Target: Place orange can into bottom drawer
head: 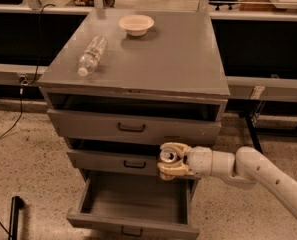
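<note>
My gripper (171,160) comes in from the right on a white arm and is shut on the orange can (167,157), whose silver pull-tab top faces the camera. It holds the can in front of the middle drawer's right part, just above the back right of the bottom drawer (133,221). The bottom drawer is pulled out wide and looks empty inside; a small dark handle sits on its front. The can's body is mostly hidden by the fingers.
The grey cabinet top (153,59) carries a clear plastic bottle (91,55) lying on its side and a pale bowl (136,24). The top drawer (133,126) and middle drawer (120,161) stand slightly out. A dark object (15,211) lies on the floor at lower left.
</note>
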Tool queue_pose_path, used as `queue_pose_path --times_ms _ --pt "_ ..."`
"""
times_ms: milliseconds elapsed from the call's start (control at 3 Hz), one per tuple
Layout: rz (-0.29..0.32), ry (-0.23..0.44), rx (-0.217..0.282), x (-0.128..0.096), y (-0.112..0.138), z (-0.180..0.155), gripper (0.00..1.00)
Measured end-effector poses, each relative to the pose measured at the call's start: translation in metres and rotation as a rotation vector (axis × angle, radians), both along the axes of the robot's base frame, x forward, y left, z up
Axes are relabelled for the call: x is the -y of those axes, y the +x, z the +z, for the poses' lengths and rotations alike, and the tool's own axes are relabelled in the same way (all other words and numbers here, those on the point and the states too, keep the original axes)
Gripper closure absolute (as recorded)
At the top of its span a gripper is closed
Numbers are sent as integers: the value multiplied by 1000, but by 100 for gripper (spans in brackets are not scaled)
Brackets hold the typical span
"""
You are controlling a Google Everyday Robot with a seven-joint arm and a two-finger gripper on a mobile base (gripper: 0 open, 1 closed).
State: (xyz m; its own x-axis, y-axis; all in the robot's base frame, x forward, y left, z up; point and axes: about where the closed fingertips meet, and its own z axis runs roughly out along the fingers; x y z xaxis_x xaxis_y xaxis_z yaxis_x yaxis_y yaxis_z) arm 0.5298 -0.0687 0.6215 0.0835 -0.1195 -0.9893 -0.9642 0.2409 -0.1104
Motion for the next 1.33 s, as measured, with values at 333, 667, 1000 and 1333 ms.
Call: queue_pose_path --times_ms 333,667,1000,1333 --pt "48 61 -21 -16 -24 -69 100" --pt "67 70 23 -21 -43 -124 100" --pt "70 77 28 -24 -46 -131 100" --pt "58 109 -49 -34 -34 -169 100"
